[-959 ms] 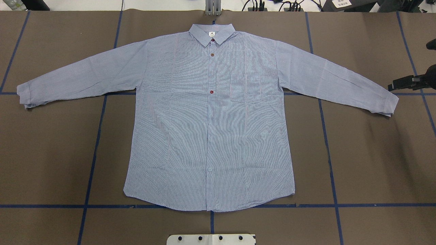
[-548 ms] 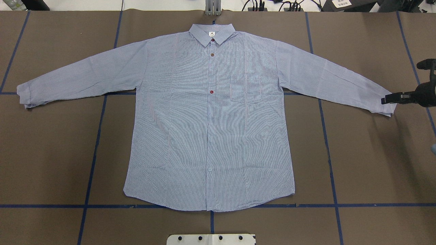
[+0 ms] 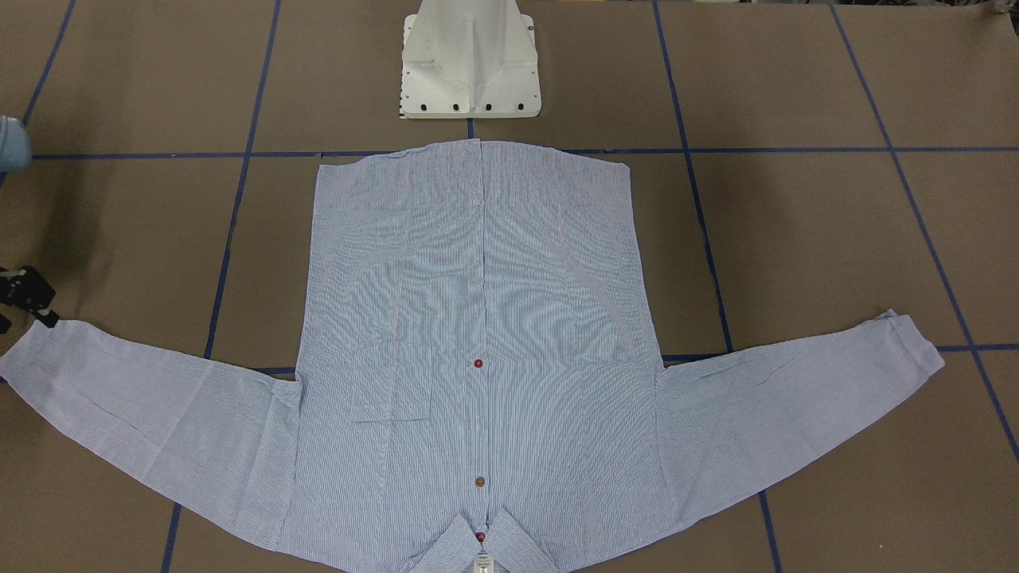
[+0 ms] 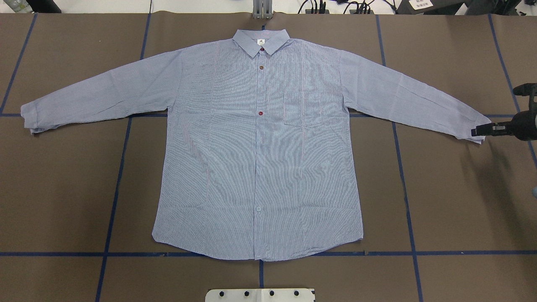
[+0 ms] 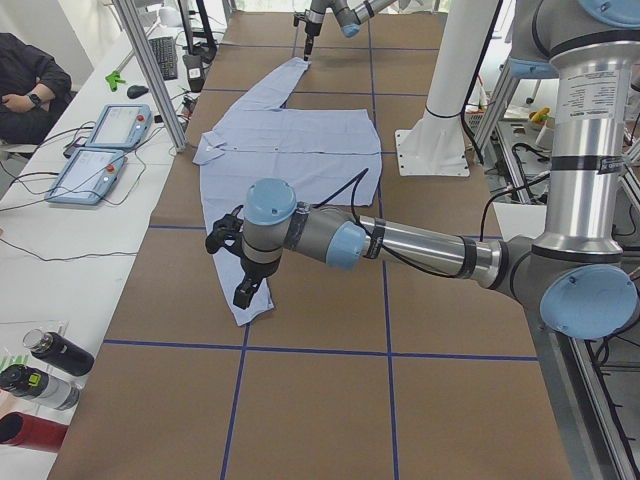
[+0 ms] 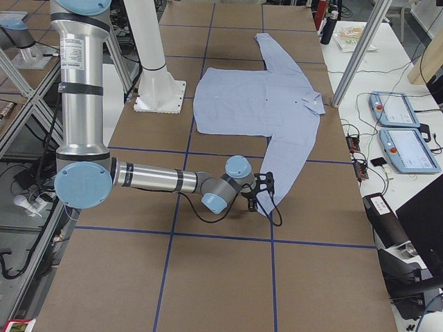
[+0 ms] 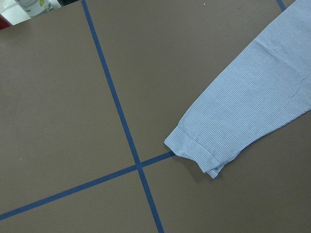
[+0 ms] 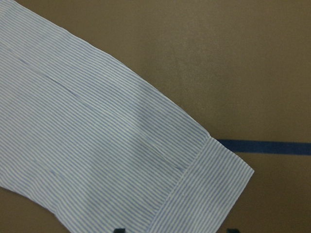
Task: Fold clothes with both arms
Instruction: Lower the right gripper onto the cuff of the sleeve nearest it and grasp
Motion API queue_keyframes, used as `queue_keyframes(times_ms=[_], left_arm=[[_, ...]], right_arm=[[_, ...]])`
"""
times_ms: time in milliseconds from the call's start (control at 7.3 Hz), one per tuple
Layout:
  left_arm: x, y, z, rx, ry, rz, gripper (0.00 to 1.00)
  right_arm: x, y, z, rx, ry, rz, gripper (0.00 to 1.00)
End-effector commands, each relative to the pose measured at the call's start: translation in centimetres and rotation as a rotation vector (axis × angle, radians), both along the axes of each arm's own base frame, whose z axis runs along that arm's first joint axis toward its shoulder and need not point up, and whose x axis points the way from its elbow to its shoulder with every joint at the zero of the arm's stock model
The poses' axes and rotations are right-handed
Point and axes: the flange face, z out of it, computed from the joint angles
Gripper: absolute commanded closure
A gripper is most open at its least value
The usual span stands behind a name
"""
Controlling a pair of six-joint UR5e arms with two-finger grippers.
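The light blue striped shirt [image 4: 260,147] lies flat and face up, buttoned, with both sleeves spread out. My right gripper [image 4: 476,131] is at the end of the right sleeve's cuff [image 4: 472,121]. In the right wrist view its two fingertips [image 8: 119,230] stand wide apart just above that cuff [image 8: 214,184], open and holding nothing. My left gripper [image 5: 243,292] shows only in the exterior left view, high over the left cuff [image 5: 252,308]; I cannot tell if it is open. The left wrist view shows that cuff [image 7: 199,150] but no fingers.
The white pedestal base [image 3: 470,72] stands behind the shirt's hem. Blue tape lines [image 4: 109,209] cross the brown table cover. Teach pendants [image 5: 100,140] and bottles [image 5: 50,370] lie on the side bench, where a seated person [image 5: 30,80] also shows.
My right gripper has moved in from the table's right edge, toward the robot and down, to the end of the right cuff. The shirt has not moved.
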Motion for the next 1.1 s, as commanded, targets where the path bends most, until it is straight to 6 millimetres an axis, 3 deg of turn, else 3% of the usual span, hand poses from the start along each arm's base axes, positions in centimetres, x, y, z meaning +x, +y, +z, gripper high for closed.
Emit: queue_keyframes(times_ms=[0, 548, 822, 959], left_arm=[[0.01, 0.00, 0.07, -0.001, 0.001, 0.001, 0.00], [0.01, 0.00, 0.07, 0.000, 0.001, 0.002, 0.00], [-0.06, 0.00, 0.14, -0.001, 0.001, 0.000, 0.00], [-0.07, 0.05, 0.30, -0.004, 0.001, 0.000, 0.00]], right_arm=[[-0.66, 0.28, 0.09, -0.001, 0.002, -0.013, 0.24], [-1.07, 0.48, 0.63, -0.003, 0.018, -0.012, 0.37], [-1.22, 0.53, 0.65, -0.004, 0.019, -0.015, 0.37], [-1.22, 0.53, 0.65, -0.004, 0.019, -0.015, 0.52]])
